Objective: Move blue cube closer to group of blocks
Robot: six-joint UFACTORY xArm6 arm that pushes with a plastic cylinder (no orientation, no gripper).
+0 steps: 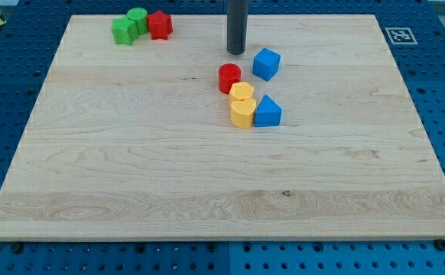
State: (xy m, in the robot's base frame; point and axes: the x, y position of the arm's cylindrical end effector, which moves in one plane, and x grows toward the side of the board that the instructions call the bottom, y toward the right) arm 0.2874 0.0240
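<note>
The blue cube [266, 63] lies right of the board's centre, toward the view's top. Just below and left of it is a group: a red cylinder [229, 78], two yellow blocks [241, 94] [241, 111] and a blue triangular block [267, 111]. The cube stands a small gap apart from the red cylinder. My tip [236, 52] rests on the board to the upper left of the blue cube and just above the red cylinder, touching neither.
A second cluster sits at the view's top left: a green block [123, 31], a green cylinder [138, 18] and a red block [160, 24]. The wooden board [131, 168] lies on a blue perforated table. A marker tag [399, 35] is at the top right corner.
</note>
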